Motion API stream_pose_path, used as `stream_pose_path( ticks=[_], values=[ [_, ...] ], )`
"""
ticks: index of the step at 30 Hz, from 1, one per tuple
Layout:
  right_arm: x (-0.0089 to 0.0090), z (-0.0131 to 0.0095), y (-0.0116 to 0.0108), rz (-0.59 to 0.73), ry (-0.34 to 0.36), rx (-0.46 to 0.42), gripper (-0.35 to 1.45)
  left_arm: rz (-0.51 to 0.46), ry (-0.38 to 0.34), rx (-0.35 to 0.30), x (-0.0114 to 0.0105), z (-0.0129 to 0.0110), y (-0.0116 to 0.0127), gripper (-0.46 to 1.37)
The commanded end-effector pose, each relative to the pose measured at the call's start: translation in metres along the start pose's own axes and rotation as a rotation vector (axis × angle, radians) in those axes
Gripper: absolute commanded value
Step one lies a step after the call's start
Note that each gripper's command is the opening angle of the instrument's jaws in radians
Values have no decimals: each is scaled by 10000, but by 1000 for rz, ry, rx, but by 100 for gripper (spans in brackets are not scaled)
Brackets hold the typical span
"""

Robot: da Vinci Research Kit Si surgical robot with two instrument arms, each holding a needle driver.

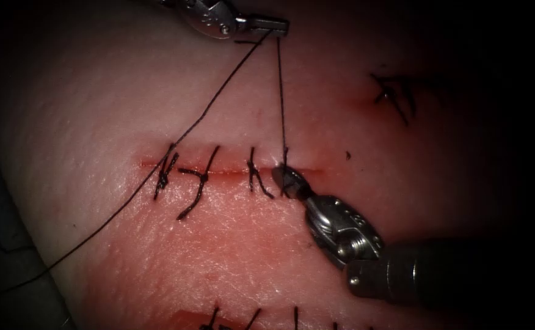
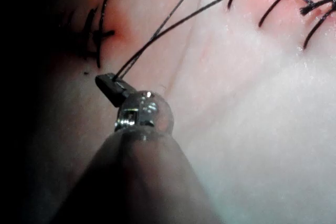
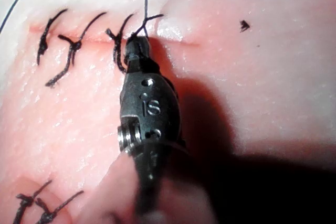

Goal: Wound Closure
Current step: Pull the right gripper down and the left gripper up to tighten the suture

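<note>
I see the pale pink slab of tissue (image 1: 218, 244) running dark toward its right edge, and open room lies on the bare stretch between the straight red cut (image 1: 231, 171) and my left hand (image 1: 276, 25). That small steel-jawed left hand sits high above the cut, closed on the thin black thread (image 1: 231, 82). Two strands leave its tip: one drops almost straight down to the cut at the fourth stitch, the other slants down and left, crosses the first black knotted stitch (image 1: 165, 171) and runs off over the tissue's left edge.

My right hand (image 1: 286, 178), the steel needle driver on the dark shaft, comes in from the lower right with its tip pressed at the cut where the vertical strand lands. The jaws look closed there, on the thread at the stitch, though the endoscope view does not make the grip plain. I cannot make out the curved needle.

Three tied stitches with cut tails stand along the cut to the left of that tip, crowding that side. A darker cluster of stitches (image 1: 394, 91) sits well apart at the upper right, and another row of stitches (image 1: 255, 318) lines the bottom edge.

The right wrist view shows the right hand (image 3: 137, 45) nose-down on the knot, with thread rising straight from it and a small dark speck (image 3: 244, 24) off to one side. The left wrist view shows the left hand (image 2: 107, 83) clamped flat on the two strands.
</note>
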Motion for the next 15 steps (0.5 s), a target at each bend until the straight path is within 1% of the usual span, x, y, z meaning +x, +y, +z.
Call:
stream_pose_path(
  ticks=[1, 8, 11, 15],
  values=[
    [0, -1, -1, 0, -1, -3, -35, 1, 0, -2, -2, 1, -1, -35],
    [-2, -4, -3, 0, -5, -1, -35, 20, -7, -3, -16, 5, -6, -35],
    [-4, -5, -4, 0, 0, 3, -35, 19, -16, 19, -24, 5, -8, -35],
    [-5, -6, -5, 0, 4, 7, -35, 23, -28, 20, -28, 6, -10, -35]
  ],
)
